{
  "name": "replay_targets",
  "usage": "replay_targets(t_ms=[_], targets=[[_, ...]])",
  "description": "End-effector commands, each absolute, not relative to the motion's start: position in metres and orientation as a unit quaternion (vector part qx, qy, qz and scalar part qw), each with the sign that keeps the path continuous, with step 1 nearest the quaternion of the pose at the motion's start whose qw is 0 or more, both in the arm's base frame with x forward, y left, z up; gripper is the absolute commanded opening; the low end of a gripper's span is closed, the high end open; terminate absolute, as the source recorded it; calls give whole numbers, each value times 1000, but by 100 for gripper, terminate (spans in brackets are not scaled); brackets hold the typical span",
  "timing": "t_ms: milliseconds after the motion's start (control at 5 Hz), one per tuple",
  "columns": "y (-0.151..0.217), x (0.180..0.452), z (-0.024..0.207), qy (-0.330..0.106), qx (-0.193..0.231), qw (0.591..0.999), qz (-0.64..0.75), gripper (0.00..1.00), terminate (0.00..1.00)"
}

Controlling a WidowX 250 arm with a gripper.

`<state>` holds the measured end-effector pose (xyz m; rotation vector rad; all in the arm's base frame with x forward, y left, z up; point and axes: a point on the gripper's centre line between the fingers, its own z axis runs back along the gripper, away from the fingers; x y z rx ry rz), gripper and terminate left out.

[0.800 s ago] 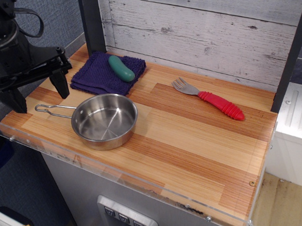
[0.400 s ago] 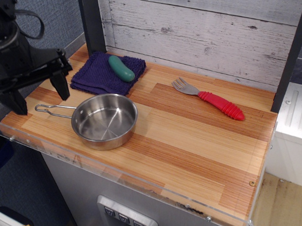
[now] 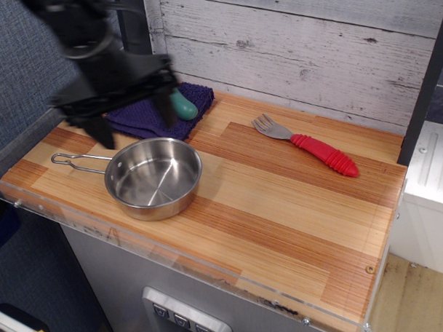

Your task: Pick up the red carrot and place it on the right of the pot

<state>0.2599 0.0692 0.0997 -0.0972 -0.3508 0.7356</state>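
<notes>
Table (image 3: 282, 229): a striped wooden counter top with a clear rim along its near edge and a grey plank wall behind; it bears everything below

Gripper (image 3: 132, 118): black and motion-blurred, it hangs over the back-left part of the top, above the purple cloth and just behind the pot; its two fingers point down and stand apart with nothing between them

What has changed: a moment ago the gripper hovered off the far left edge, beside the pot's handle; now it has swung rightward and back, over the cloth; I judge this to be the opening of the reach, with the grasp itself not yet begun

Pot (image 3: 153, 177): shallow, shiny steel, empty, with its wire loop handle pointing left; it sits at front left and has not shifted

Purple cloth (image 3: 136, 118): folded, at the back left, partly hidden by the gripper; unmoved

Red carrot (image 3: 324, 154): the red ribbed handle with grey tines at its left end lies flat at the back right, slanting down to the right; it is untouched and in the same spot; it lies well apart from the gripper, off to its right, with bare wood between

Green toy vegetable (image 3: 183, 103): teal, smooth, on the cloth just beside the gripper's right finger; not the target
</notes>
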Motion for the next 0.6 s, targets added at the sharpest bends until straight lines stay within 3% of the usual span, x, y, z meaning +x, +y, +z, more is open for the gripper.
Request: replay_targets(t_ms=[0,400], targets=[[8,300,109,-199,-72,911,354,100,0],[-41,344,87,-181,-64,874,446,100,0]])
